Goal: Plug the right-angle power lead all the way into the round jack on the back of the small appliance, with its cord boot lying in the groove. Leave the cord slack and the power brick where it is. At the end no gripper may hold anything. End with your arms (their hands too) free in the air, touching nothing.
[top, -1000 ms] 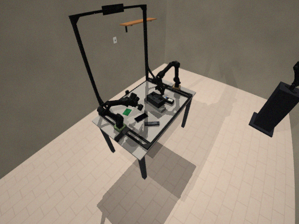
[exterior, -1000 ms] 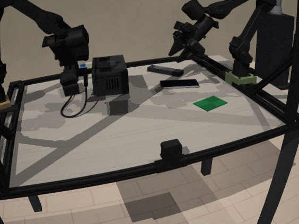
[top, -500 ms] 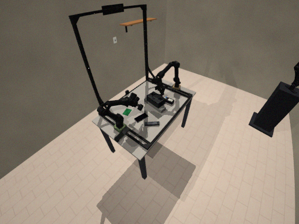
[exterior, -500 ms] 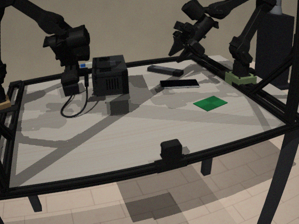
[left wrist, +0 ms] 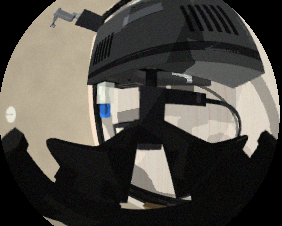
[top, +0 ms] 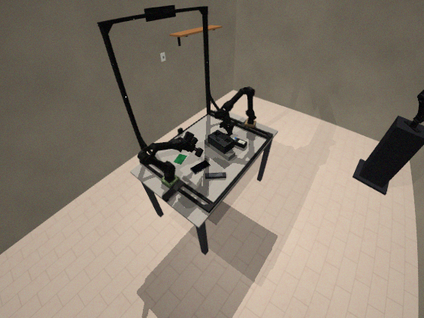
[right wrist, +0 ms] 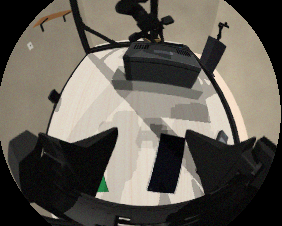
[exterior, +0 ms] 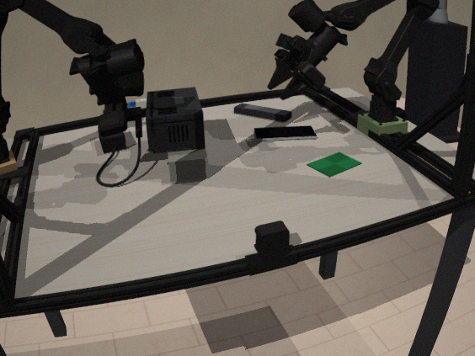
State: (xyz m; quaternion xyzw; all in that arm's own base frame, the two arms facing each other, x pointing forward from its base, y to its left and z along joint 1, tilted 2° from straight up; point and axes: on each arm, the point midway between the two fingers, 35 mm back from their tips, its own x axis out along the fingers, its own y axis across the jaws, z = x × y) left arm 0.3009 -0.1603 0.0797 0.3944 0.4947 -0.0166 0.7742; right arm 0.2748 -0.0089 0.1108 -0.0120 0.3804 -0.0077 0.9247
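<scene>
Power lead [exterior: 138,123] [left wrist: 151,100] is pinched in the left gripper [exterior: 115,137] [left wrist: 149,123], tip pointing at the appliance [exterior: 176,120] [left wrist: 175,37] (boot sideways, fwiw).

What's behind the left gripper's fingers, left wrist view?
Beyond the left gripper: the power lead's plug, and past it the appliance. The jack isn't visible; the plug's gripped part is covered.

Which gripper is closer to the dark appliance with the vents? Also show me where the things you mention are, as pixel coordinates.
Left. The left gripper [top: 229,132] [exterior: 126,114] [left wrist: 149,123] is beside the appliance [top: 221,140] [exterior: 174,120] [left wrist: 165,35] [right wrist: 162,70], shut on the power lead [exterior: 139,123] [left wrist: 185,97]; the right gripper [top: 199,152] [exterior: 279,91] [right wrist: 153,132] hangs open farther off.
</scene>
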